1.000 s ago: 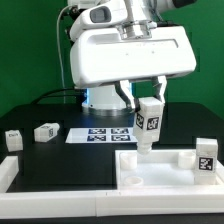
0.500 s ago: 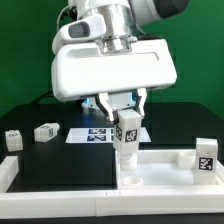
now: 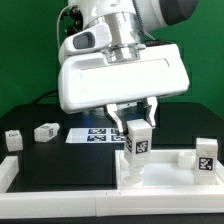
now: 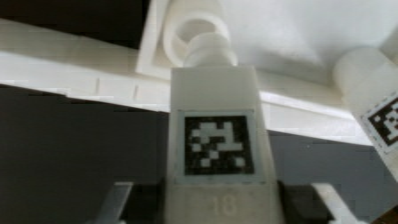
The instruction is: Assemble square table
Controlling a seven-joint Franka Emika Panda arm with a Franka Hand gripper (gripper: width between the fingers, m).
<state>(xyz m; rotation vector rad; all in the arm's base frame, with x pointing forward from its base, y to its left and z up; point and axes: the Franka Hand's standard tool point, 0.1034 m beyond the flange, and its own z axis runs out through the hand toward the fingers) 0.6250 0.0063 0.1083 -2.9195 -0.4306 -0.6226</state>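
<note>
My gripper [image 3: 137, 124] pinches a short white leg [image 3: 138, 146] by its upper end, with one finger [image 3: 118, 122] on each side. The leg stands upright and its black-and-white tag faces the exterior camera. Its lower end comes down onto the near corner region of the square panel [image 3: 170, 172], which lies flat on the black desk [image 3: 60, 165]. I cannot tell whether the leg is seated or only touching.

In the wrist view the same leg [image 4: 215, 130] fills the middle of the frame, and my fingers [image 4: 121, 203] flank its near end. Just beyond its far end sits a round socket [image 4: 201, 42] on the panel.

In the exterior view, a second leg [image 3: 205, 157] stands upright on the panel at 3 o'clock from the held one, well apart. At 10 o'clock lies the marker board [image 3: 98, 133], partly hidden behind my arm. Farther out toward 9 o'clock, two loose legs [image 3: 45, 131] [image 3: 12, 139] rest on the desk, near each other. A plain white bar [image 3: 8, 173] sits at 8 o'clock by the frame's edge.
</note>
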